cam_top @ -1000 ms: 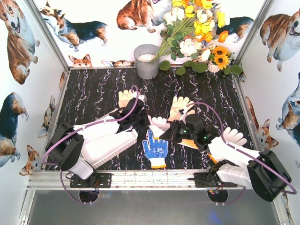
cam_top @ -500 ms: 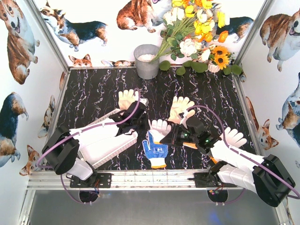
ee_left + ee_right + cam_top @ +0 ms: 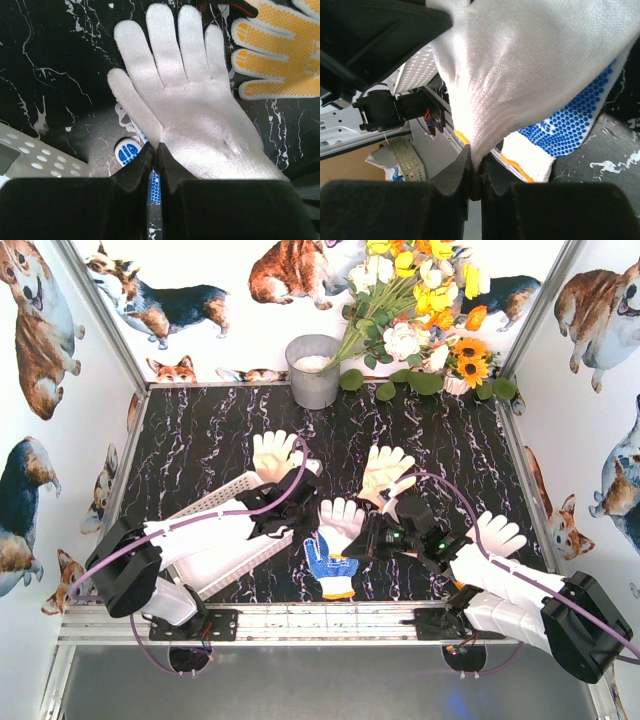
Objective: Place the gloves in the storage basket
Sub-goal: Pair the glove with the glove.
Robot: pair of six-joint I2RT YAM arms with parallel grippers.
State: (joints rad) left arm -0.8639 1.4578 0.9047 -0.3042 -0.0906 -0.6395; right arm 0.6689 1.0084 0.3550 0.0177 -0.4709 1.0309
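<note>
A cream-white glove [image 3: 340,518] hangs between both grippers, over the blue dotted glove [image 3: 330,568]. My right gripper [image 3: 362,538] is shut on its cuff end [image 3: 535,65]. My left gripper [image 3: 303,512] is shut at its thumb-side edge [image 3: 190,110], pinching it at the jaw tips. The blue glove shows under it in both wrist views [image 3: 125,151] [image 3: 570,125]. The white lattice storage basket [image 3: 225,495] lies under my left arm [image 3: 35,160]. Another cream glove [image 3: 272,452], a yellow-dotted glove [image 3: 385,468] [image 3: 280,60] and a white glove [image 3: 497,533] lie on the black marble floor.
A grey metal bucket [image 3: 313,370] stands at the back, with artificial flowers [image 3: 420,310] to its right. Dog-print walls close off the left, right and back. An aluminium rail [image 3: 300,622] runs along the front edge.
Both grippers have moved nearer the front. The white glove is still off the floor and now covers the blue glove's fingers.
</note>
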